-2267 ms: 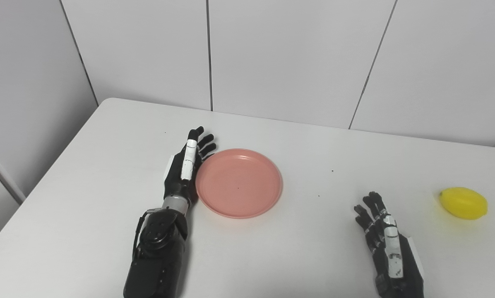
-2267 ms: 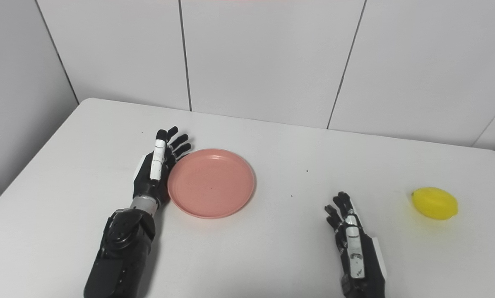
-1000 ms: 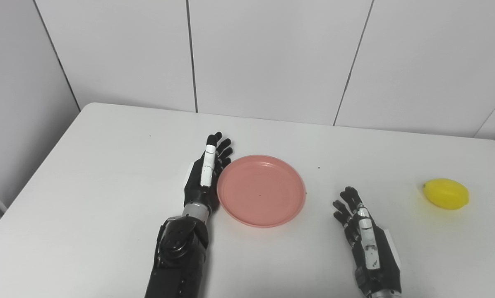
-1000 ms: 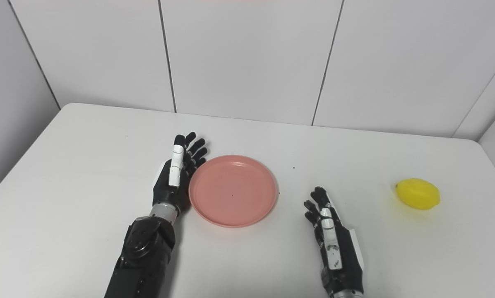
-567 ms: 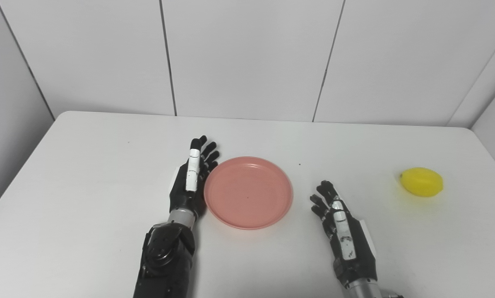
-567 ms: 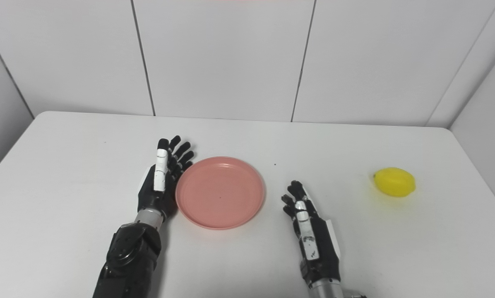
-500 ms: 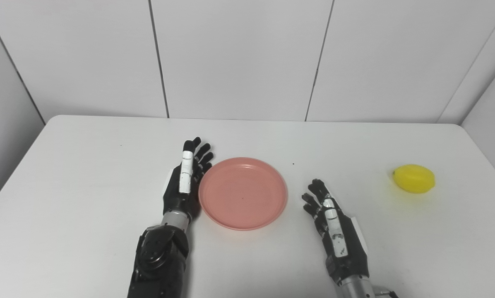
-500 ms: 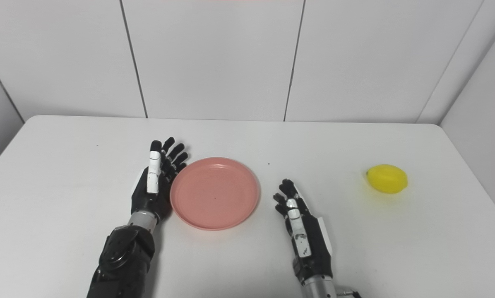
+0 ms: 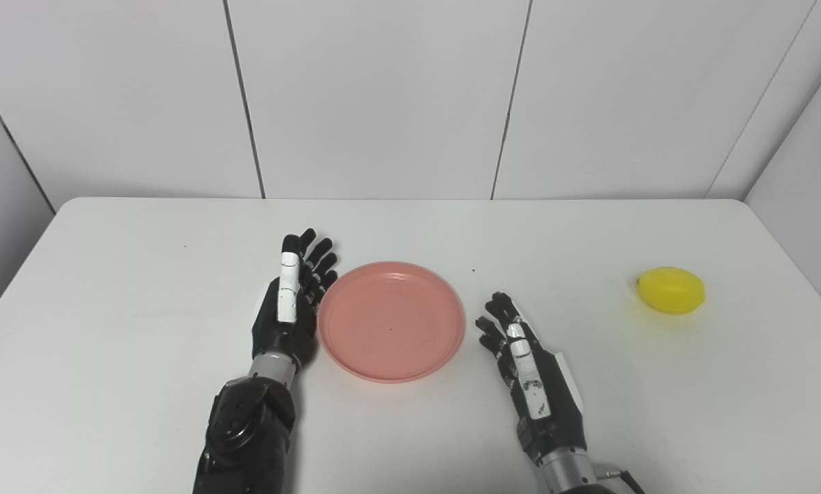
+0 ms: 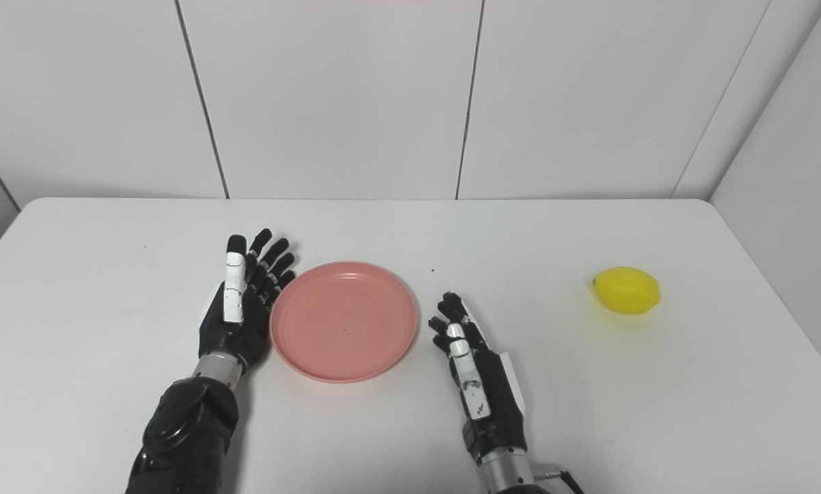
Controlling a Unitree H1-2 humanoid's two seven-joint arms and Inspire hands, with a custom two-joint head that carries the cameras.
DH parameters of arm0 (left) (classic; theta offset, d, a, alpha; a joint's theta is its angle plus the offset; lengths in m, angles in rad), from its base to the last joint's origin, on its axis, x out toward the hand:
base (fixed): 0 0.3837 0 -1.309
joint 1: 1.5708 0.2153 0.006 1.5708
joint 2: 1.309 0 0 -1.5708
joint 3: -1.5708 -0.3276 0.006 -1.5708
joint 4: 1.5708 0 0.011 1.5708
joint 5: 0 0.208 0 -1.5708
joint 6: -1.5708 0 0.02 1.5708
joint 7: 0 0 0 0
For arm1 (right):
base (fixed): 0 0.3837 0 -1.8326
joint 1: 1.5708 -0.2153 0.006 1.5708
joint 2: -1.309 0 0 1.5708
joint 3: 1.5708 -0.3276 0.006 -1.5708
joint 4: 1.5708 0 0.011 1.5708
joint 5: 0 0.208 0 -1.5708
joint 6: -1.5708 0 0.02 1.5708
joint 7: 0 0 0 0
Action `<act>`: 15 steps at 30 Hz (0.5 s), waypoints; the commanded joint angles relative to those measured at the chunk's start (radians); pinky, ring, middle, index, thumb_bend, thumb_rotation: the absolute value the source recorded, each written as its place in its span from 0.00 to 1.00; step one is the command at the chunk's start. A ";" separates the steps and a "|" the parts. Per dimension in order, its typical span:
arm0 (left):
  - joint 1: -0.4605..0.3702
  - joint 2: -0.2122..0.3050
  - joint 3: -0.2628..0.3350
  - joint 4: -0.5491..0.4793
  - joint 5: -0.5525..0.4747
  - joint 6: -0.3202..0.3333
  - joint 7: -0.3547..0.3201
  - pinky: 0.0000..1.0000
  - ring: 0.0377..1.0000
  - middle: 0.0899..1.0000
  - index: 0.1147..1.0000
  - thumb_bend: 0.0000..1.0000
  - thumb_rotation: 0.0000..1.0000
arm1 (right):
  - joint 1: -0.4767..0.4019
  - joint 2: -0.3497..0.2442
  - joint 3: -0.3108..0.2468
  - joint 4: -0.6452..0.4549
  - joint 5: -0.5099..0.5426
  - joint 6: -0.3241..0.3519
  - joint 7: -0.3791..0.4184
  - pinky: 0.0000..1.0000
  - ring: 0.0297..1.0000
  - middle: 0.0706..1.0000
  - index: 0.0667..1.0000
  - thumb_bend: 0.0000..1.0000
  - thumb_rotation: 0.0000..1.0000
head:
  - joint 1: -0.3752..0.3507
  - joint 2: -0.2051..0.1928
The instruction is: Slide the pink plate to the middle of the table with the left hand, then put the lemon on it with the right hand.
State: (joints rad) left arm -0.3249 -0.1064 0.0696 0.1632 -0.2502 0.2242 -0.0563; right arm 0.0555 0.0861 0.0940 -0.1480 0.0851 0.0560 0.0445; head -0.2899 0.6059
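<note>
Fingers (image 9: 312, 257) of our left hand (image 9: 288, 305) were straight and spread, holding nothing, the hand standing on edge with its palm side against the left rim of the round pink plastic plate (image 9: 391, 320). We noted the plate lying flat and empty on the white worktop (image 9: 108, 309), about midway between the left and right edges and somewhat nearer the back edge than the front. Our right hand (image 9: 530, 370) lay just beside the plate's right rim, apart from it, fingers extended and slightly apart, gripping nothing. We saw the smooth yellow lemon (image 9: 670, 290) resting on the worktop close to the right edge, well apart from the plate and from the right hand.
</note>
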 commanded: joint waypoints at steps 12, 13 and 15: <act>0.006 -0.004 -0.009 0.030 -0.002 0.027 0.002 0.99 0.96 0.94 0.98 0.84 0.89 | 0.005 0.010 -0.018 0.012 -0.146 -0.113 -0.090 0.87 0.86 0.90 0.88 0.72 0.88 | -0.002 -0.012; 0.006 -0.006 -0.009 0.031 -0.002 0.027 0.003 0.99 0.95 0.94 0.97 0.84 0.89 | 0.006 0.014 -0.024 0.012 -0.156 -0.138 -0.102 0.86 0.85 0.90 0.87 0.72 0.87 | -0.002 -0.012; 0.007 -0.012 -0.009 0.028 0.000 0.031 0.007 0.99 0.95 0.93 0.97 0.84 0.89 | 0.007 0.020 -0.039 0.004 -0.161 -0.181 -0.118 0.84 0.84 0.88 0.85 0.72 0.85 | -0.001 -0.012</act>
State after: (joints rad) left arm -0.3292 -0.1092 0.0657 0.1707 -0.2522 0.2240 -0.0603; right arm 0.0646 0.1064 0.0740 -0.1229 -0.0671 -0.0428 -0.0479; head -0.2915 0.5937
